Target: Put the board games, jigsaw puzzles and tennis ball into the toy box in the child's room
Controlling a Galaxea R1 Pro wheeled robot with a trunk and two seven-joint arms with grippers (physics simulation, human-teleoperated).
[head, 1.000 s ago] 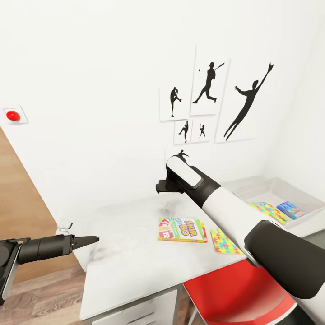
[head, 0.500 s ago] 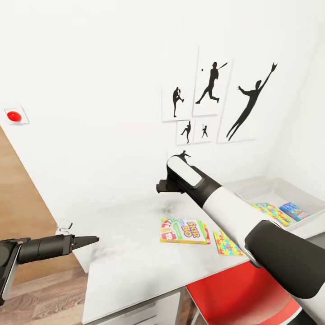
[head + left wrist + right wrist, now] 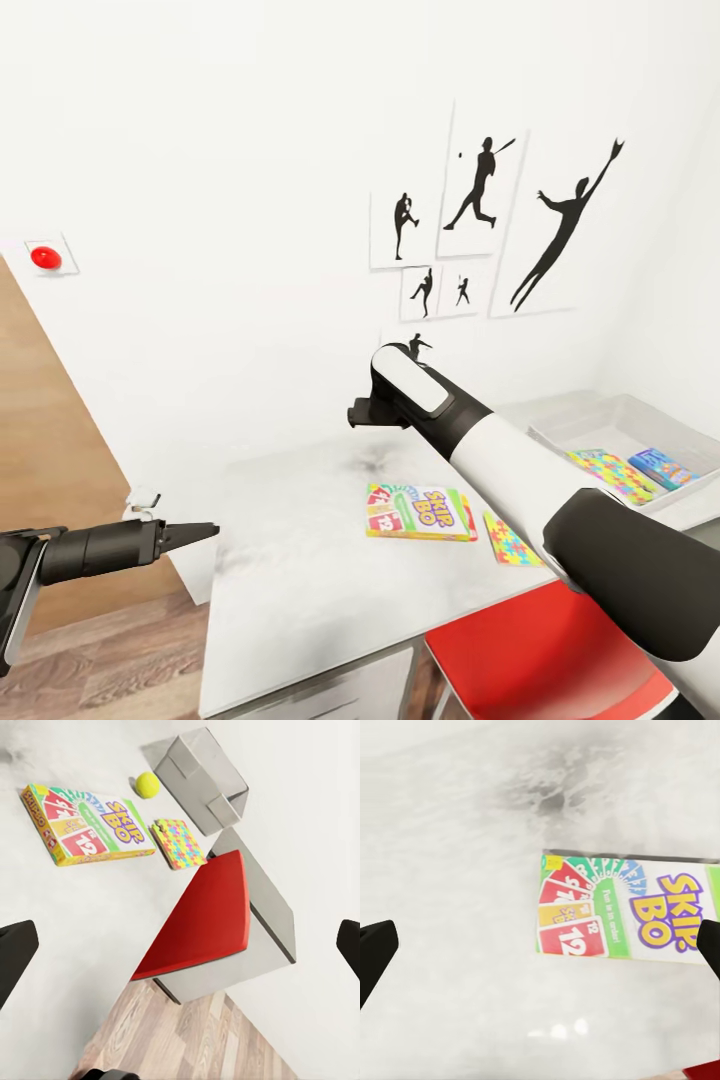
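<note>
Your right gripper (image 3: pixel 358 413) hovers open over the table (image 3: pixel 290 560) left of the SKIP-BO box (image 3: pixel 420 511); your left gripper (image 3: pixel 200 531) is open too.

The light-grey table (image 3: pixel 300 560) is bare on the left; the SKIP-BO box (image 3: pixel 420 511) and a jigsaw square (image 3: pixel 512 541) lie flat at its middle. The right arm (image 3: pixel 500 470) reaches over them. A red chair (image 3: pixel 540 660) stands against the front edge, the toy box (image 3: pixel 610 420) at the far right
</note>
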